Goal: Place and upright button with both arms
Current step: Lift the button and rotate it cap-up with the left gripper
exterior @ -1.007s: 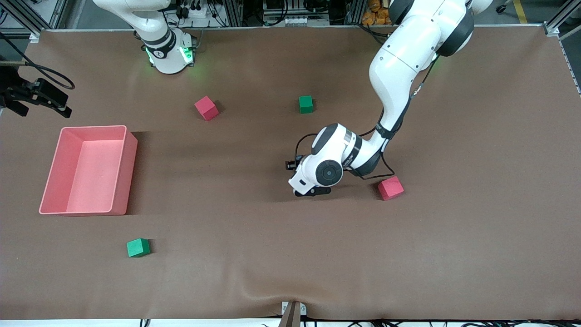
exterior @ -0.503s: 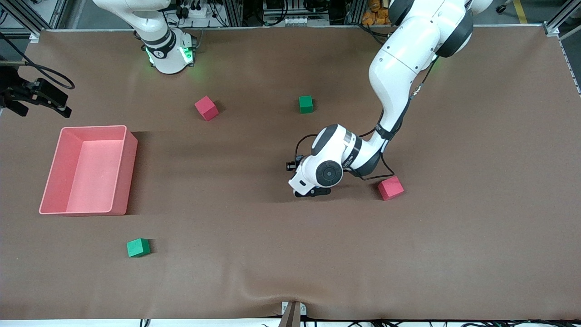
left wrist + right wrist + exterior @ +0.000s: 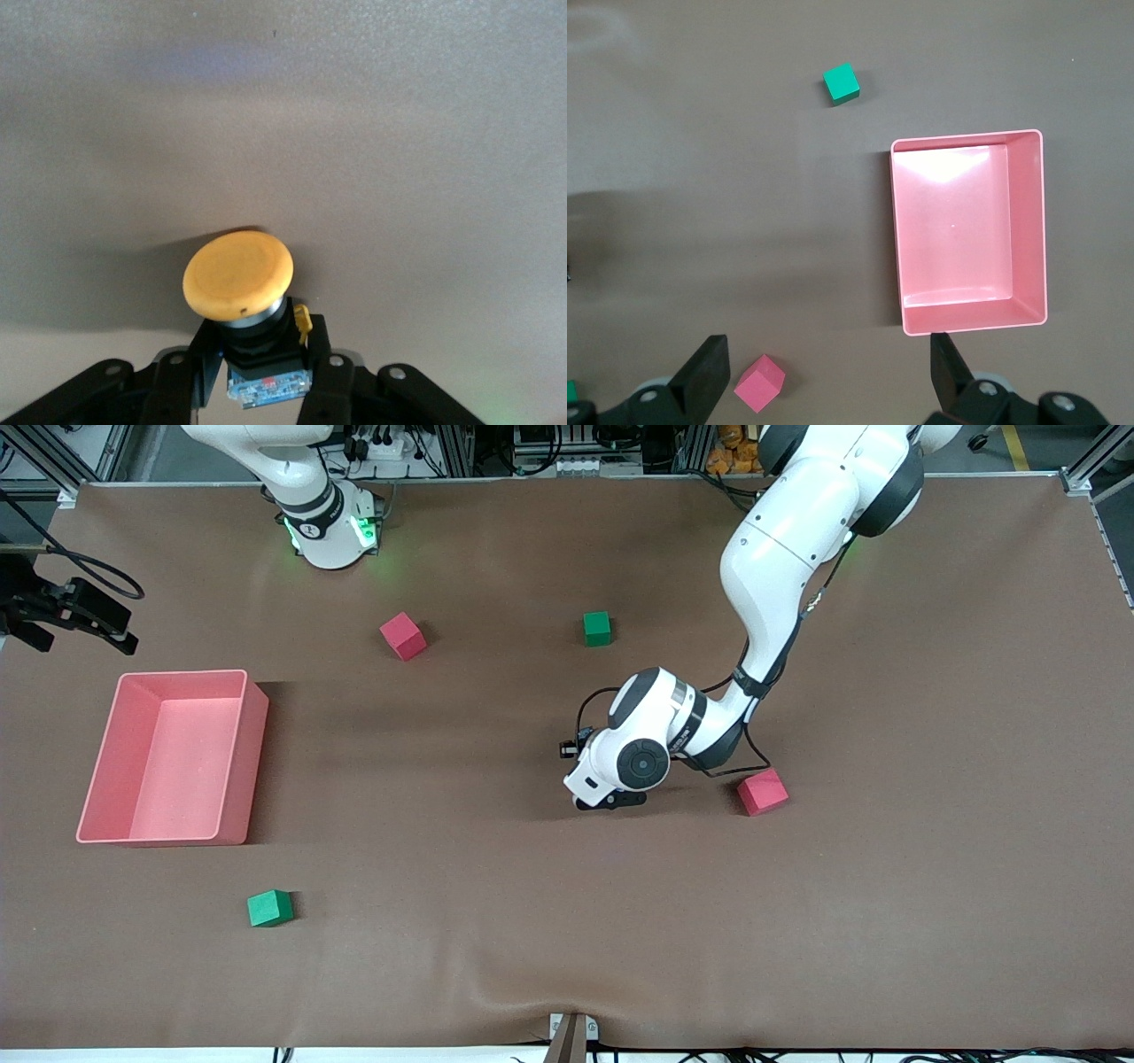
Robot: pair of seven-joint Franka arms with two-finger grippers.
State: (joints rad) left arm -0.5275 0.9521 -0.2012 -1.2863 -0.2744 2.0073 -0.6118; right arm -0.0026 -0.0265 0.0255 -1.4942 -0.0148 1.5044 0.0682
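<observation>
On the table (image 3: 886, 921): two red cubes (image 3: 403, 636), two green cubes (image 3: 597, 628), one bin (image 3: 257, 717); left jaws clamp one button (image 3: 237, 276), right jaws gape.

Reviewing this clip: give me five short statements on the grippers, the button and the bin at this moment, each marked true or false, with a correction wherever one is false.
1. The left gripper is shut on the button. True.
2. The pink bin holds a green cube. False: nothing lies in it; one green cube sits on the table nearer the front camera than the bin.
3. The right gripper is open and holds nothing. True.
4. The button has a blue cap. False: the cap is orange.
5. The left gripper is low over the table beside a red cube. True.
</observation>
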